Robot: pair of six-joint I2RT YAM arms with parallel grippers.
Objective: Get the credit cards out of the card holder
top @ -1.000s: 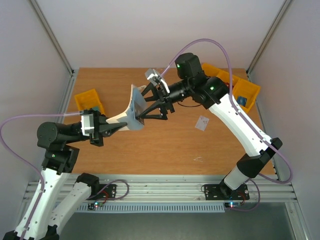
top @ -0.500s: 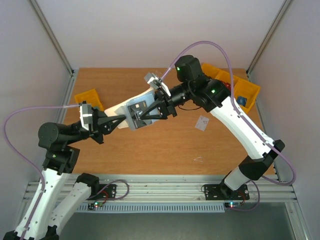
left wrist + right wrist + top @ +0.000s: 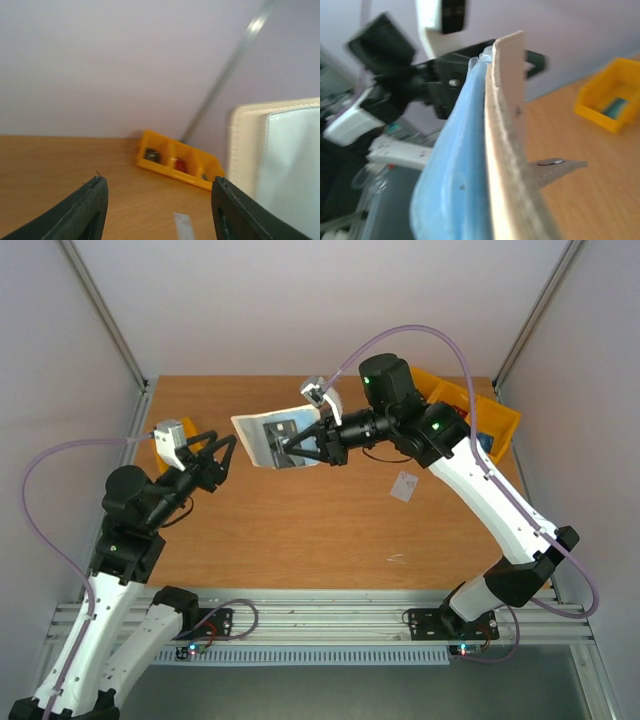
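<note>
Card holder (image 3: 262,436) in right end effector (image 3: 284,448)

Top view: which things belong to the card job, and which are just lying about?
Job: grey-beige folding card holder, clamped in right gripper; whitish-grey card on the table; left gripper, open and empty.
Lying about: yellow plastic bins at the right rear.

Clamped by the right gripper (image 3: 285,448), the card holder (image 3: 485,150) shows edge-on, pockets hidden, lower end cropped. Right of the left gripper (image 3: 159,181) the frame edge cuts it. Beyond those jaws the contents of the yellow bin (image 3: 175,160) blur; between them a pale card (image 3: 184,226) is cropped.
</note>
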